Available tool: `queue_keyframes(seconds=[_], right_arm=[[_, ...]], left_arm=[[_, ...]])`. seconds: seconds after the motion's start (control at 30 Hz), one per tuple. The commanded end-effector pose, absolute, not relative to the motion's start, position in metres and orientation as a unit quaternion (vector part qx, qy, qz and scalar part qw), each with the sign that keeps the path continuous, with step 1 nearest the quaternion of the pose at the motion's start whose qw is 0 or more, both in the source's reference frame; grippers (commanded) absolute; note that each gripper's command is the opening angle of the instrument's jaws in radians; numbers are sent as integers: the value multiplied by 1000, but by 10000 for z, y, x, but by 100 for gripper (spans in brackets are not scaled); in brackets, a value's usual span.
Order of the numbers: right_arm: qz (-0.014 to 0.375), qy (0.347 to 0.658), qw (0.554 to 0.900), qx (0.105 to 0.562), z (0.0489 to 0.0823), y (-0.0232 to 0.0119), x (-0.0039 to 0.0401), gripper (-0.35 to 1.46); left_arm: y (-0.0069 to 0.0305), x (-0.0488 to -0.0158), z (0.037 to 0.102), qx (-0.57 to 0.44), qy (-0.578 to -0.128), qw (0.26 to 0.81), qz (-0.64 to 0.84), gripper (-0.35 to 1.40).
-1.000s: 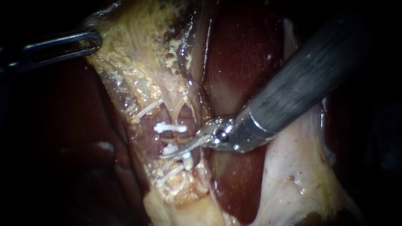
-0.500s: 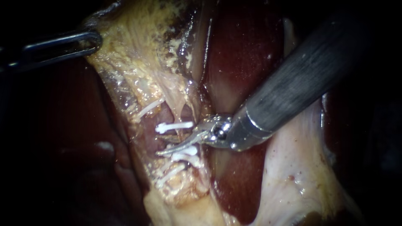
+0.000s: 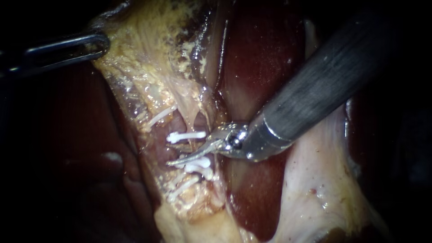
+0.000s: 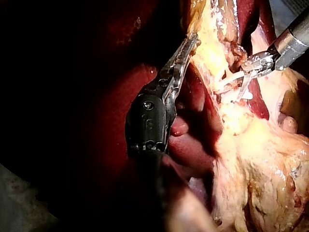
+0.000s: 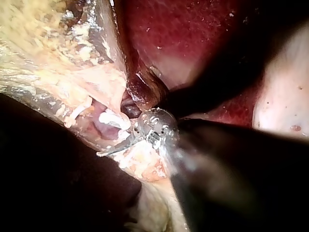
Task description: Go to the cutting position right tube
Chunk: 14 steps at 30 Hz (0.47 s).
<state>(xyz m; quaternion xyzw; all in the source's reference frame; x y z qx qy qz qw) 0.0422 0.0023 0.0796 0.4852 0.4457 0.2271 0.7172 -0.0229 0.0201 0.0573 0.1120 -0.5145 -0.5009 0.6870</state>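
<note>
Endoscope view: the pinkish clipped tube [image 3: 179,149] lies mid-frame in pale yellow fatty tissue [image 3: 148,76], between an upper white clip [image 3: 185,136] and a lower white clip [image 3: 200,165]. The silver-tipped right instrument [image 3: 180,160] lays one thin blade across it, slightly higher than a second ago. Whether that tip is apart or together cannot be told. The dark left instrument [image 3: 100,45] has its jaws clamped on the tissue's edge.

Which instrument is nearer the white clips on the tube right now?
Right. The right instrument has its tip between two white clips, touching or nearly touching them. The left instrument sits far off, at the upper edge of the yellowish tissue.
</note>
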Motion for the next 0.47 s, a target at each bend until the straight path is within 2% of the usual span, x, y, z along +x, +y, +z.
queue_keyframes(seconds=[0.03, 0.47], right_arm=[[227, 446, 717, 485, 796, 23, 422, 90], [227, 448, 716, 485, 796, 23, 422, 88]], left_arm=[[201, -229, 573, 112, -514, 687, -501, -35], [201, -229, 573, 112, -514, 687, -501, -35]])
